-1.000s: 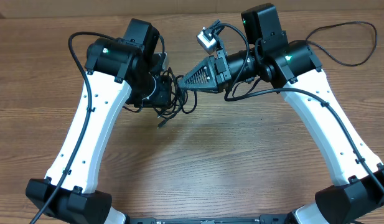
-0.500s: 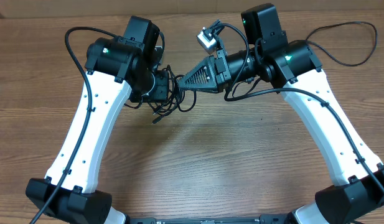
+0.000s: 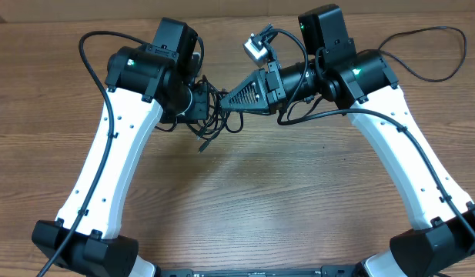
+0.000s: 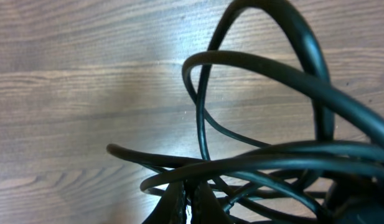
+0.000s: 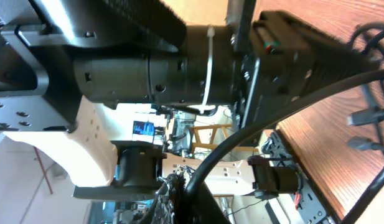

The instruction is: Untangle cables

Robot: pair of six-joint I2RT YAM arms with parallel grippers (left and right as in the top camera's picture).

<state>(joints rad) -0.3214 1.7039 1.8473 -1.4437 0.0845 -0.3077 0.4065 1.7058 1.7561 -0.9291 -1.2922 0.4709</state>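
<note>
as left pincer [image 4: 187, 200] and right pincer [image 3: 225, 101] clamp, one tangle of cables [image 4: 254, 61]

A brown wooden table [image 3: 245, 208] — grain running sideways — fills the view

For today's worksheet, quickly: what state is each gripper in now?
Left gripper: closed on the cables.
Right gripper: closed on the same cables.

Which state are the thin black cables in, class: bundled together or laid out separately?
Bundled. The cables sit in one clump of crossing loops, with one lying apart. The left wrist view shows several loops overlapping one another.
</note>
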